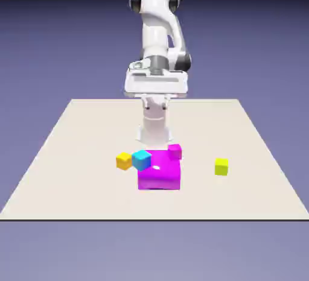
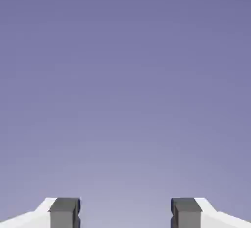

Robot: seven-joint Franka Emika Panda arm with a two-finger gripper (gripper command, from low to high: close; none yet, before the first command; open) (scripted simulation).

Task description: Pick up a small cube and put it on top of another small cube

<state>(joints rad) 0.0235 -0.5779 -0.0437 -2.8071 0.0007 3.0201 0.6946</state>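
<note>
Orange-yellow, the small cube (image 1: 124, 161) sits on the tabletop (image 1: 72, 153) left of centre in the exterior view, touching or just beside a small cyan cube (image 1: 142, 160), which in turn presses against the big magenta block (image 1: 159, 173). A small magenta cube (image 1: 175, 151) sits at that block's upper right corner; whether on it or behind it I cannot tell. The lime cube (image 1: 221, 166) stands alone, well apart to the right.

Nothing of the task looks done: both cubes rest on the tabletop and the arm is folded high in the upper middle of the frame. The hand (image 2: 125, 212) is released, its grey fingertips (image 2: 64, 211) wide apart with only blue-violet backdrop between them.

Everything remains: descend, grasp, carry, stack. The orange cube's left side is free, but its right side is crowded by the cyan one. Around the lime cube there is open room on all sides, far from the tabletop's edges.
</note>
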